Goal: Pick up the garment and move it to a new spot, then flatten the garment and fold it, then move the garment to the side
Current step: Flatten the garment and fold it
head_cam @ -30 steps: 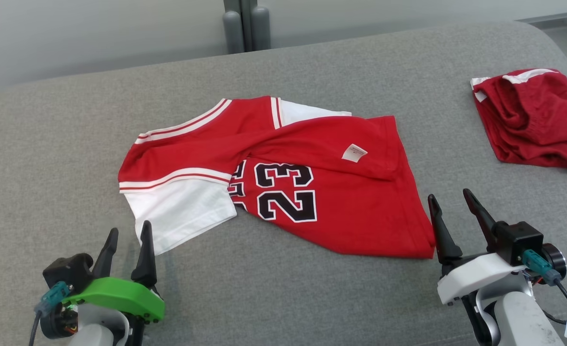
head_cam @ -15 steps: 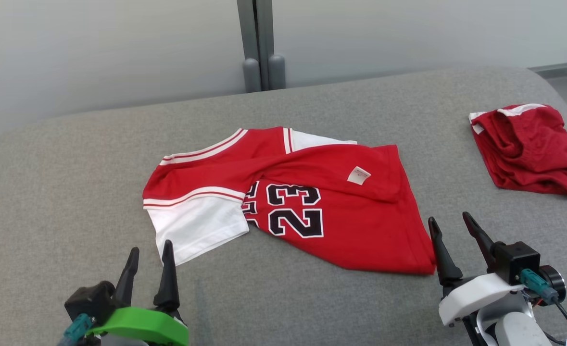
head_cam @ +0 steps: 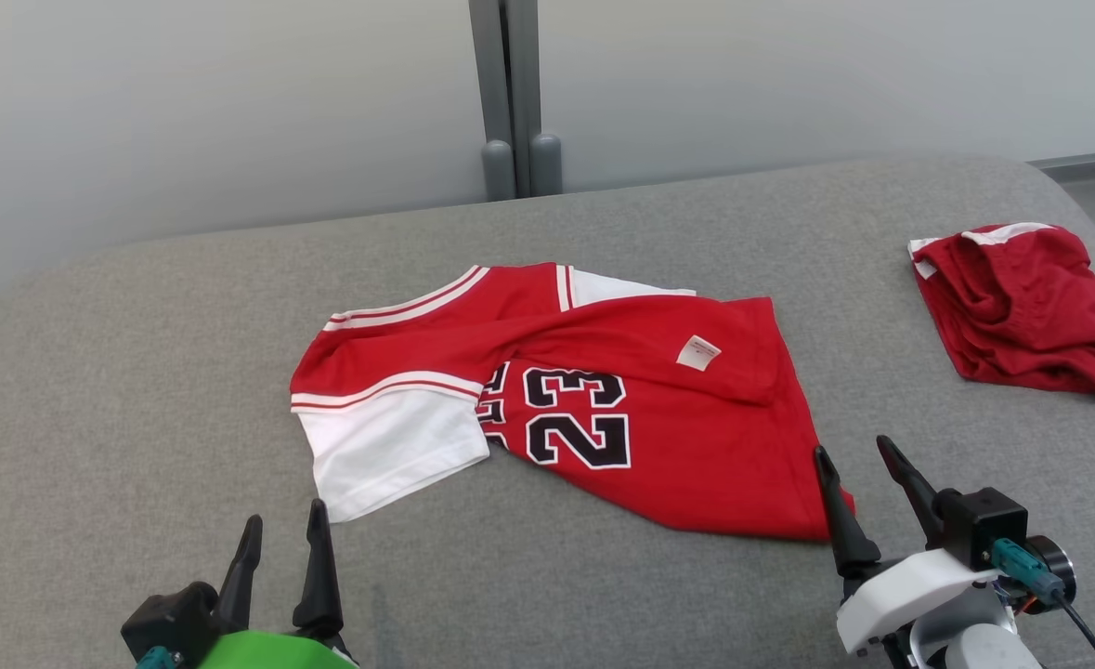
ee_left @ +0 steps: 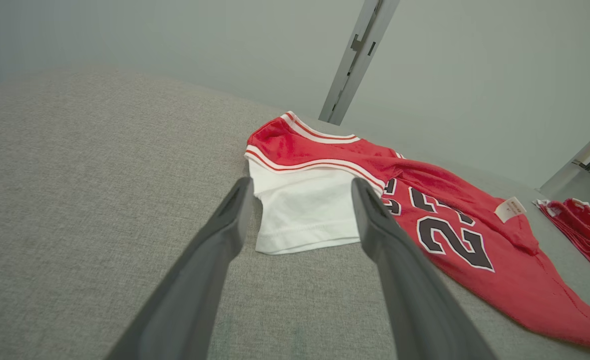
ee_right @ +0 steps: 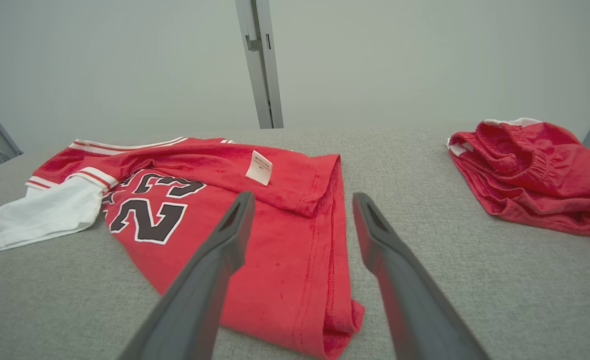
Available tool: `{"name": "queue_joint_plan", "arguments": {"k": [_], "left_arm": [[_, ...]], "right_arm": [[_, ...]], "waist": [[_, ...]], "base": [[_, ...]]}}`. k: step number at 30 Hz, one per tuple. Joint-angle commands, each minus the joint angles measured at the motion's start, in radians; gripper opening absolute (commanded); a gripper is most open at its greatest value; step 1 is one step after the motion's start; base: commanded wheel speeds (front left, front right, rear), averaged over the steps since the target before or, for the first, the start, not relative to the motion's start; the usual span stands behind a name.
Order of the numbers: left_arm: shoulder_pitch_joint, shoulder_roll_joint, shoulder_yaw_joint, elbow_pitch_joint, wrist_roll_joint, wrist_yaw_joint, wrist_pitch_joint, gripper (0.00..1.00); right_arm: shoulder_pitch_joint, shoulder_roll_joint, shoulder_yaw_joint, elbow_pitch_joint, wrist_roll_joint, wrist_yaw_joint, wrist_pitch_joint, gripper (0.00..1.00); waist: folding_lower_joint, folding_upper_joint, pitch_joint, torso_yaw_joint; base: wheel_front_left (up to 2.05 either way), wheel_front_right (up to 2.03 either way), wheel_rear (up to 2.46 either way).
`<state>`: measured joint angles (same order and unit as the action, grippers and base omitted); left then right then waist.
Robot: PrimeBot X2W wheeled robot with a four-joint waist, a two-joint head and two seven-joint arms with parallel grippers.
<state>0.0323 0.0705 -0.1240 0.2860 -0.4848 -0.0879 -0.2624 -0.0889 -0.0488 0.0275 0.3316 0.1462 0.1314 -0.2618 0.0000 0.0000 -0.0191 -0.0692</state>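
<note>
Red jersey (head_cam: 696, 465) rumpled on grey cushion (head_cam: 138, 372); both jaws wide, empty.

The jersey (head_cam: 714, 474) folds over, hiding part of its lettering.

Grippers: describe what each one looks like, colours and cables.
The left gripper has two long dark tapered fingers on a bright green housing. The right gripper has the same fingers on a white housing, with a black block, teal connector and black cable.
</note>
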Motion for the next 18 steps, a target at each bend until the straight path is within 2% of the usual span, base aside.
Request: {"name": "queue_joint_plan", "arguments": {"k": [1, 12, 18], "left_arm": [[0.002, -0.005, 0.005, 0.002, 0.01, -0.006, -0.003, 1.0], [-0.023, -0.011, 0.011, 0.048, 0.024, -0.018, -0.003, 1.0], [-0.09, 0.008, 0.0, 0.161, 0.005, -0.028, 0.005, 1.0]], "right_arm": [[0.012, -0.003, -0.002, 0.004, 0.003, -0.002, -0.004, 1.0], [0.005, -0.003, 0.008, 0.007, 0.007, -0.002, -0.004, 1.0], [-0.011, -0.003, 0.025, 0.007, 0.0, -0.002, -0.004, 1.0]], "waist": [[0.0, 0.0, 0.002, 0.002], [0.0, 0.0, 0.016, -0.001], [0.0, 0.0, 0.05, -0.025]], "base": [[0.0, 0.0, 0.0], [0.0, 0.0, 0.0], [0.0, 0.0, 0.0]]}}
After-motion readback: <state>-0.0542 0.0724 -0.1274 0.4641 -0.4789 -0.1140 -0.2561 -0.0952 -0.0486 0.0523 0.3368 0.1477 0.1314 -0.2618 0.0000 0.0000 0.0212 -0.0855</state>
